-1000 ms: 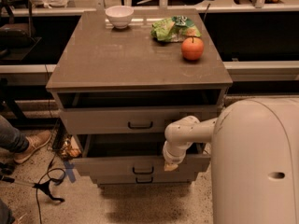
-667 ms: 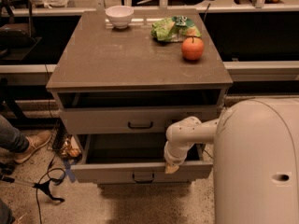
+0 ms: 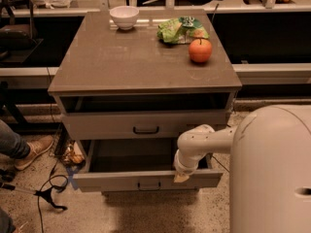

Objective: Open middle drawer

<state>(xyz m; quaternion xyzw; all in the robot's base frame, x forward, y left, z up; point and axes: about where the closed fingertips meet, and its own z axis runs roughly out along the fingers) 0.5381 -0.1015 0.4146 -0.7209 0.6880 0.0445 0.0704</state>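
In the camera view, your claw (image 3: 181, 176) sits low at the front of the table (image 3: 121, 64), at the top edge of the middle drawer (image 3: 112, 180) toward its right end. It touches or all but touches that front edge. You cannot tell whether the claw is spread or pressed together, since the white wrist covers it from above and only a pale tan tip shows below. You cannot tell either whether it grips anything. The white arm (image 3: 206, 141) reaches in from the robot's rounded body (image 3: 272, 174) at the right and bends down over the drawer's right corner. The middle drawer stands well out from the table, its dark inside open to view and its small bar handle (image 3: 148, 184) at mid-front, left of the claw. Above it the top drawer (image 3: 97, 125) shows its own dark handle (image 3: 146, 129), with a shadowed gap between its front and the tabletop. On the tabletop you have a white bowl (image 3: 124, 16) at the back edge. A crumpled green bag (image 3: 176, 29) lies to the bowl's right, and an orange (image 3: 200, 50) stands just in front of the bag near the right edge. At the left on the floor you can see a person's jeans leg (image 3: 12, 143), a tan shoe (image 3: 35, 152) and loose black cables (image 3: 48, 194).
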